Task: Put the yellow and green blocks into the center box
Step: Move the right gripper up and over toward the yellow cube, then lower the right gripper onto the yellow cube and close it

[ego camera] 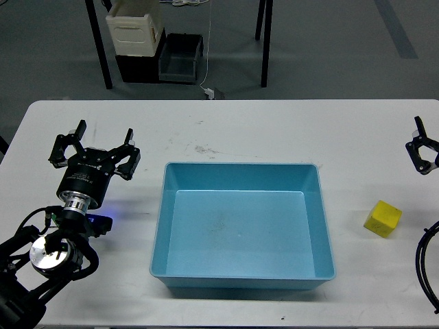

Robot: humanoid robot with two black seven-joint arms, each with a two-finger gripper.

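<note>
The yellow block (383,218) lies alone on the white table, right of the blue center box (159,226), which is empty. My right gripper (424,149) is at the right edge of the view, above and to the right of the yellow block and apart from it. Only part of it shows, so I cannot tell how its jaws stand. My left gripper (94,145) is open and empty over the table, left of the box. No green block shows clearly; it may be hidden under my left arm.
The white table (274,130) has bare room behind the box and between the box and the yellow block. Beyond the far edge, on the floor, are table legs (99,48), a cream crate (135,31) and a dark bin (180,58).
</note>
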